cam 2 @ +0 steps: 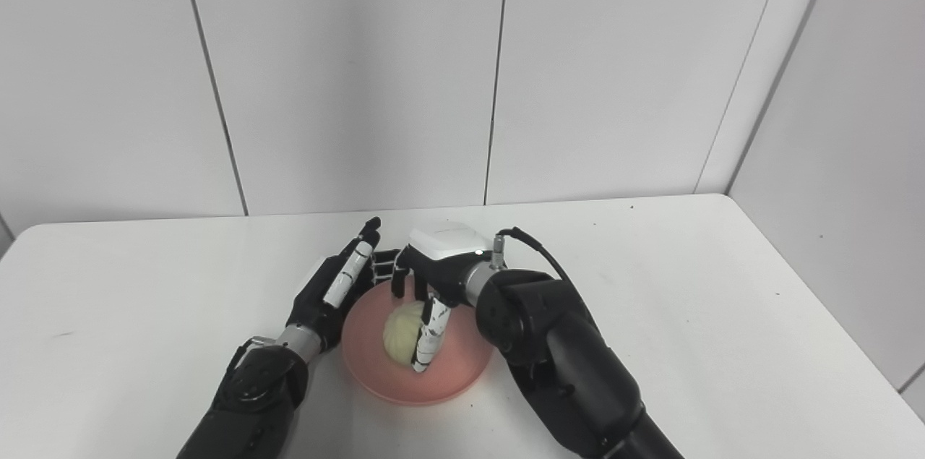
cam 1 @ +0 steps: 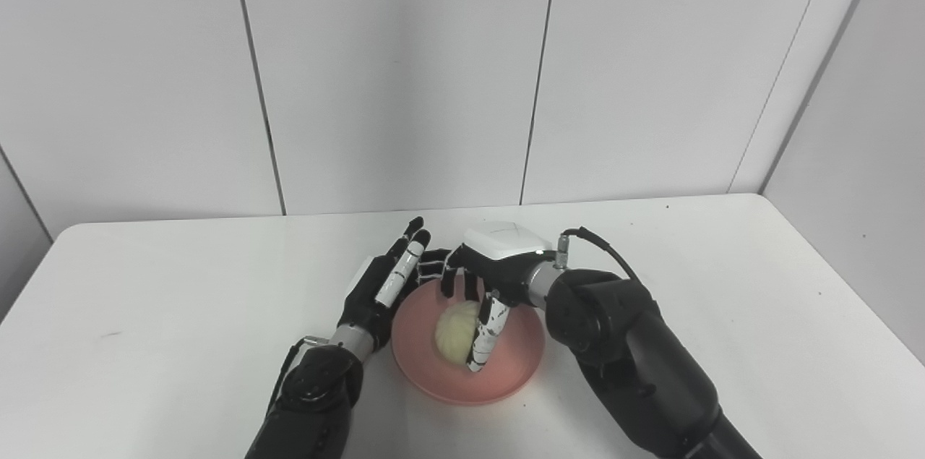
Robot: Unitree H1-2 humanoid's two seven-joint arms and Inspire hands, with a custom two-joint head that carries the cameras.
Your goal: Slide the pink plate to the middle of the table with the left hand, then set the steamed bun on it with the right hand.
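Steamed bun [cam 1: 455, 332]: pale, domed, pleated; sits in the well of the pink plate [cam 1: 517, 365], left of its centre. Roughly round, so no clear long axis; the pleated crown appears to face up and slightly toward the camera.

Right hand [cam 1: 485, 278]: arched over the bun from behind, fingers curled down around it, thumb [cam 1: 484, 340] lying along its right side. The grip looks closed on the bun; whether it has begun to loosen cannot be told.

Pink plate: shallow, round, near the middle of the table [cam 1: 723, 285], close to the front edge.

Left hand [cam 1: 386, 285]: fingers straight and spread slightly, holding nothing, edge-on just beside the plate's left rim.

Step in hand, judged: placing the bun, with the slide apparently complete. The next move calls for spreading the right fingers and lifting straight up, so the bun does not roll.
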